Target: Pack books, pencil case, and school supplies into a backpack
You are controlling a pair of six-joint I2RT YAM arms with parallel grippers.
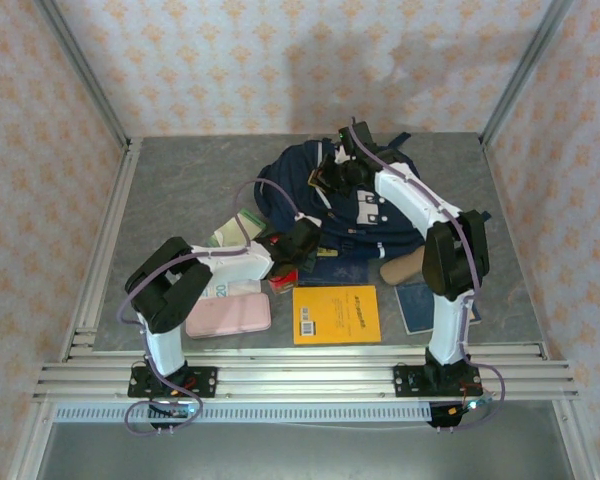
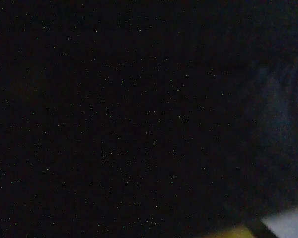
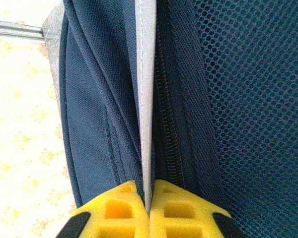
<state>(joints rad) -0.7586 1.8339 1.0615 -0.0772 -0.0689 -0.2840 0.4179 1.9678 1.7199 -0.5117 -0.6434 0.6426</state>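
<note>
Left arm (image 1: 165,300): folded low, elbow out to the left, forearm reaching right. Left gripper (image 1: 302,240) points toward table centre; jaw state not discernible. Right arm (image 1: 450,260): elbow raised, forearm angled forward and left. Right gripper (image 3: 149,191) closed, yellow fingertips (image 3: 121,198) pinching the grey trim of the backpack (image 3: 99,99).

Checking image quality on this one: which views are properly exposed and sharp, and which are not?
Top external: evenly lit and sharp, with a soft shadow on the back wall above the backpack. Left wrist: almost black, speckled with noise, with faint blue at the right edge. Right wrist: fabric weave crisp, the patterned wall at left blown out.
</note>
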